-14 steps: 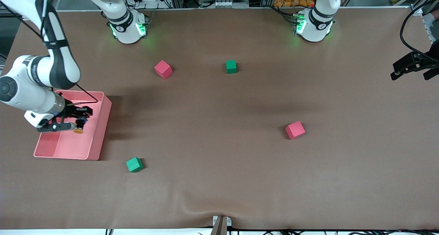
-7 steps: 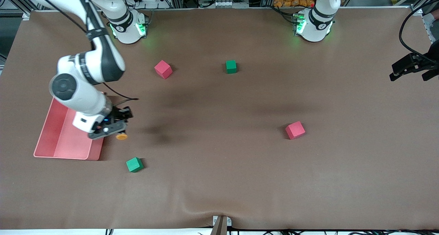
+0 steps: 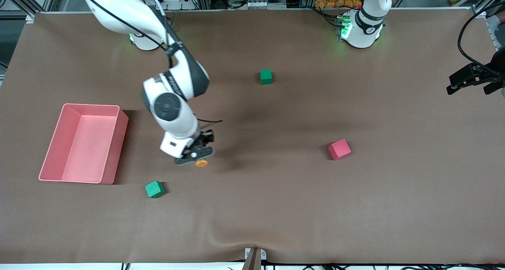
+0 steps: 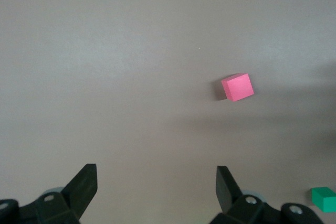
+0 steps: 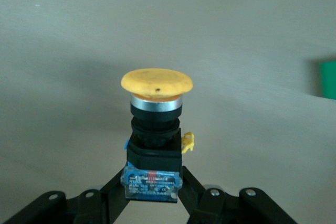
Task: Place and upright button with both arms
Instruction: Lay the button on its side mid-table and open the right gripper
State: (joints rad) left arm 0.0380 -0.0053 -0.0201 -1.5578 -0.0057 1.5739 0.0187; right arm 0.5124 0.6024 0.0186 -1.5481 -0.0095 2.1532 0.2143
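The button (image 3: 201, 163) has a round orange cap on a black body with a blue-labelled base. My right gripper (image 3: 196, 156) is shut on that base and holds the button in the air over the middle of the table. In the right wrist view the button (image 5: 156, 124) stands out from the gripper (image 5: 152, 186), cap away from the camera, with the fingers (image 5: 113, 192) pressed to its sides. My left gripper (image 3: 472, 83) hangs open and empty at the left arm's end of the table. In the left wrist view this gripper (image 4: 156, 182) has only brown table between its fingertips.
A pink bin (image 3: 111, 144) stands empty toward the right arm's end. A green cube (image 3: 154, 189) lies nearer to the front camera than the bin. Another green cube (image 3: 266, 76) lies close to the bases. A red cube (image 3: 339, 149) sits toward the left arm's end; the left wrist view shows it as a pink cube (image 4: 237, 87).
My right arm has carried the button out of the pink bin and over to the middle of the table. It now hides a red cube near the bases. The left arm waits.
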